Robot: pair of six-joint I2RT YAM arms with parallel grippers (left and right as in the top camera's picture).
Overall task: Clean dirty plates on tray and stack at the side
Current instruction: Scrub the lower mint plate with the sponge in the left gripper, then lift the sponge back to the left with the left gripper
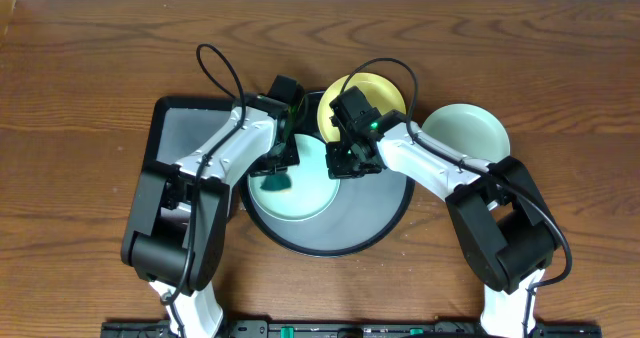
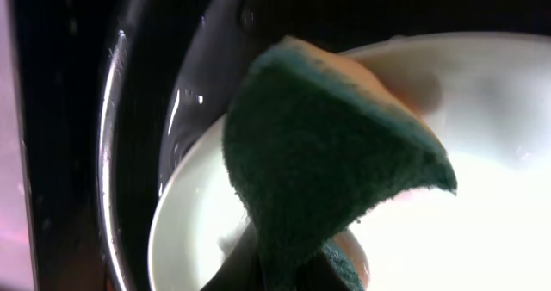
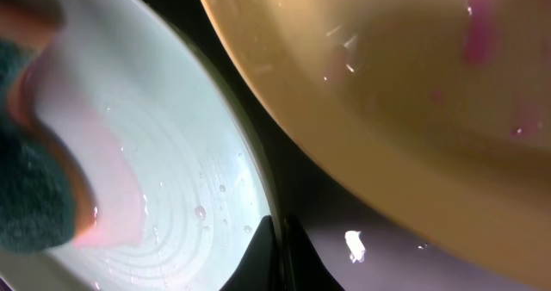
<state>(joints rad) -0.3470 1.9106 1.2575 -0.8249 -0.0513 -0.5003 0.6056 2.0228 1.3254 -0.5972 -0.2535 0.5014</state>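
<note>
A mint-green plate (image 1: 305, 183) lies in the round black tray (image 1: 385, 223), on its left side. My left gripper (image 1: 275, 173) is shut on a green sponge (image 2: 318, 162) and presses it on this plate (image 2: 482, 213). My right gripper (image 1: 345, 163) is shut on the plate's right rim (image 3: 250, 196); the sponge (image 3: 30, 196) shows at that view's left edge. A pale yellow plate (image 1: 375, 93) leans on the tray's far rim and fills the upper right of the right wrist view (image 3: 387, 93). A second mint-green plate (image 1: 470, 133) sits on the table to the tray's right.
A rectangular black tray (image 1: 185, 128) with rounded corners lies left of the round tray, under my left arm. The brown wooden table (image 1: 80, 98) extends on all sides.
</note>
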